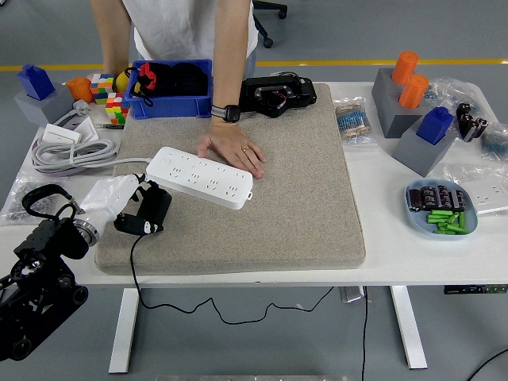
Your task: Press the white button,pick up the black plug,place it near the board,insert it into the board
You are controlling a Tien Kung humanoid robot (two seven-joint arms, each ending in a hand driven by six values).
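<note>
Grey floor with a yellow line runs behind the white table (381,262), and on the table lies a grey felt mat (302,190) where the work happens. On that mat sits the white power strip (200,176), the board of my task, lying at a slant with its sockets up. A person stands at the far side and presses one hand (232,149) flat on the mat, touching the strip's far edge, as if to steady it.

My left hand (119,198), white-gloved, comes in from the left with its fingers curled around the black plug (147,212). I hold it just beside the near left end of the strip, low over the mat; I cannot tell whether it rests on the felt or hangs a little above. Its black cord (135,270) trails off the mat's near edge and hangs below the table. My right arm is out of view.

So I judge the pickup done and the plug brought near the board. Whether the white button is already pressed I cannot read from here; the switch is too small to make out. What is left is the insertion: the plug is not in any socket, and its prongs are hidden from me, so I must turn it to face a socket and push it home.
</note>
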